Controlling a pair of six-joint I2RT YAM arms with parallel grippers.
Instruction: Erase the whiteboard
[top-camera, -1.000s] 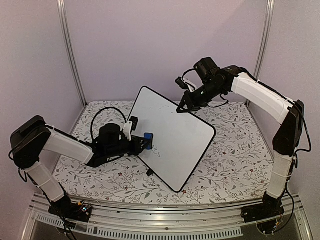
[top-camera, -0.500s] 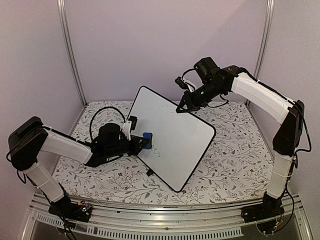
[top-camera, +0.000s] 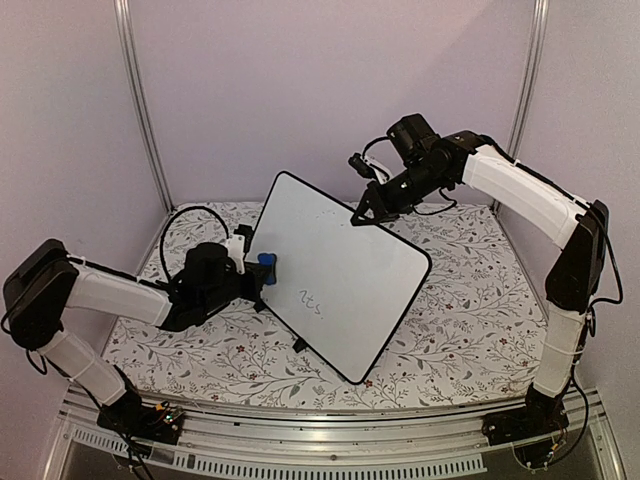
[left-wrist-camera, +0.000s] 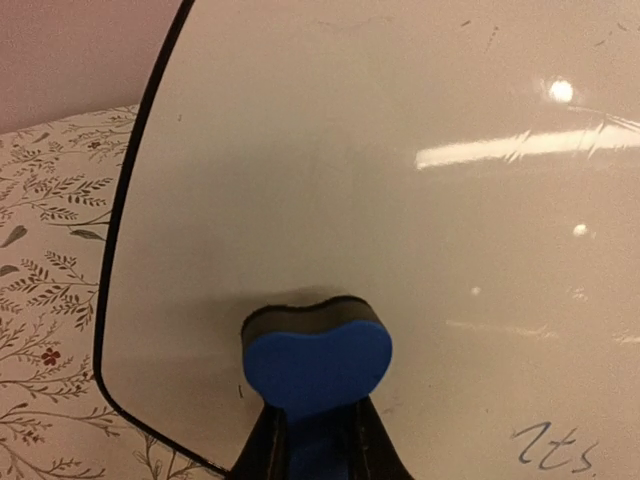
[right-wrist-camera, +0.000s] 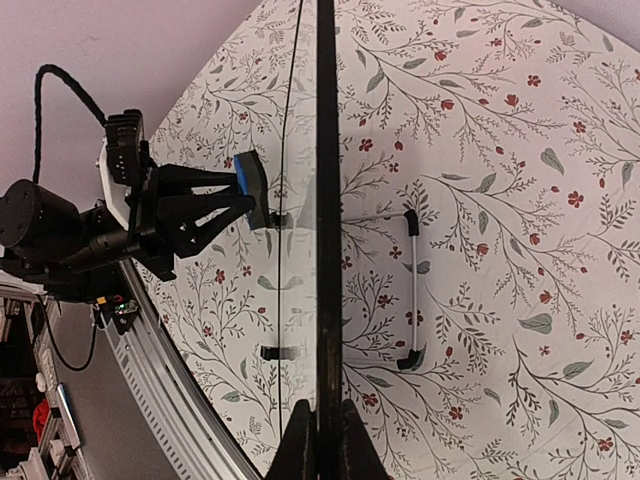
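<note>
Looking down from the top camera, I see the whiteboard (top-camera: 340, 270) standing tilted near the middle of the flower-patterned table (top-camera: 470, 300). My left gripper (top-camera: 256, 268) is clamped on a blue eraser (top-camera: 267, 261) at the board's left part. My right gripper (top-camera: 361, 214) pinches the board's upper edge, jaws closed on the frame. Blue writing (top-camera: 311, 300) sits low on the white face.

From my left wrist, my fingers (left-wrist-camera: 268, 450) squeeze the eraser (left-wrist-camera: 317, 358). Its dark felt side is turned to the board (left-wrist-camera: 400, 150) near the lower left corner, and the writing (left-wrist-camera: 555, 448) lies off to the right.

From my right wrist, the board (right-wrist-camera: 327, 200) shows edge-on between my fingertips (right-wrist-camera: 297, 450), which grip its black frame. A wire stand (right-wrist-camera: 413, 290) props it on one side. The left gripper (right-wrist-camera: 225, 200) with the eraser (right-wrist-camera: 250, 183) is on the other.
</note>
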